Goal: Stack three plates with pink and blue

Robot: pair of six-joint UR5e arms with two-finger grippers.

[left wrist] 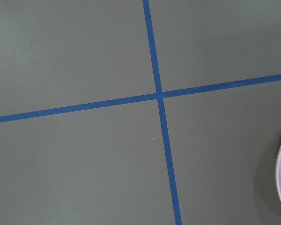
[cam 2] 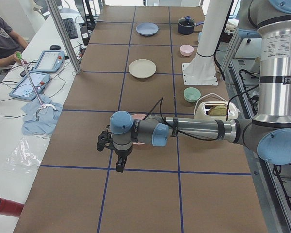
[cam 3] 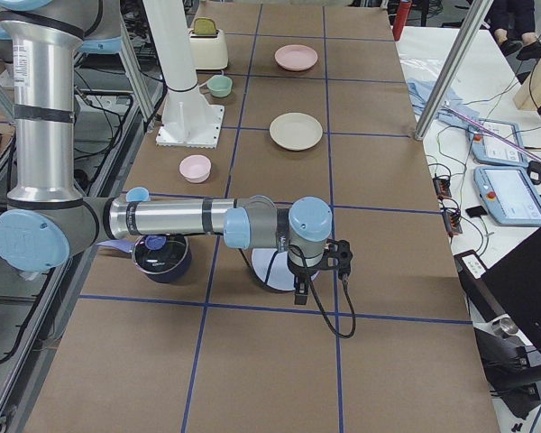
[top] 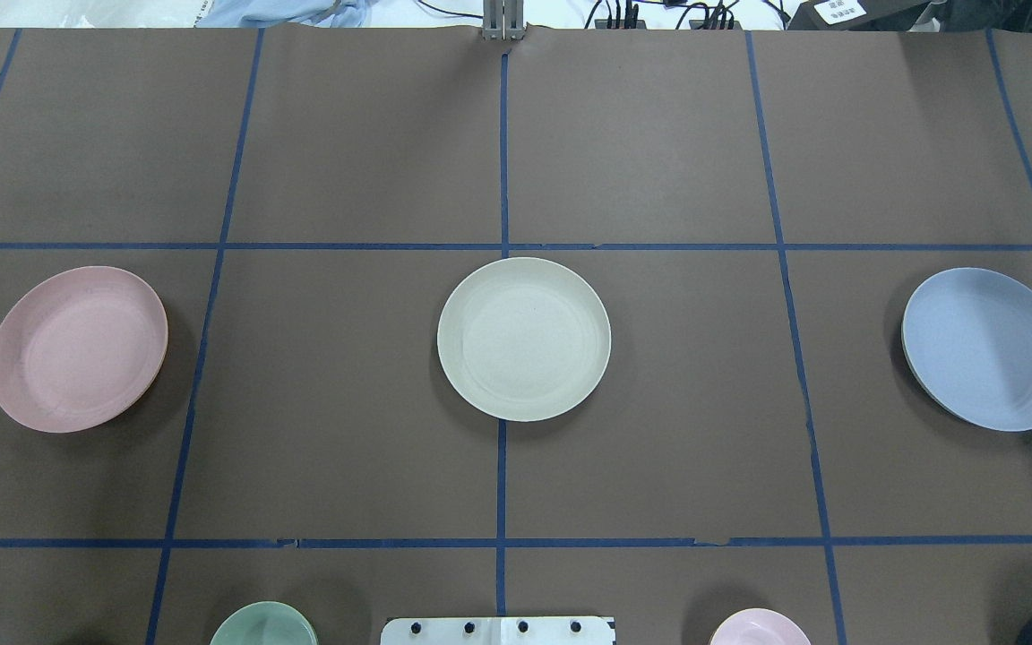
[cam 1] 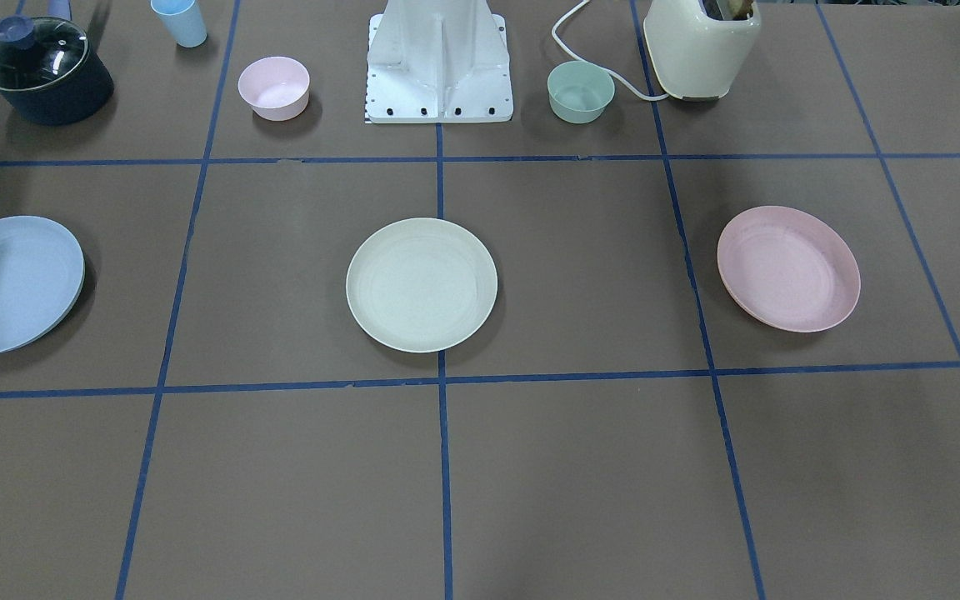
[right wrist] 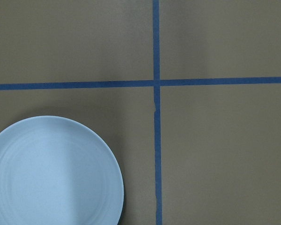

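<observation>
Closest to the robot's base sit a small green bowl (top: pixel 263 625) and a small pink bowl (top: pixel 758 629), neither part of the job. Next out, across the middle of the surface (top: pixel 346 421), lies the row that matters, unstacked and well apart: the cream plate (top: pixel 523 339) in the centre, the pink plate (top: pixel 77 349) at its 9 o'clock and the blue plate (top: pixel 989 349) at its 3 o'clock.

Farthest out are the claws. The left claw (cam 2: pixel 120 167) hangs above the surface just beyond the pink plate, which lies at about 3 o'clock from it, in toward the middle. Its wrist camera catches only a sliver of rim at the frame's 3 o'clock edge. The right claw (cam 3: pixel 299 296) hangs at or just past the blue plate's 3 o'clock rim, and that plate fills the 7 o'clock corner of its wrist view. Whether either claw is wide or narrow I cannot tell.

The plates are round, so no axis needs lining up. The left arm is nearer pink and the right nearer blue. Each would likely need to come in toward the middle and down to a rim.
</observation>
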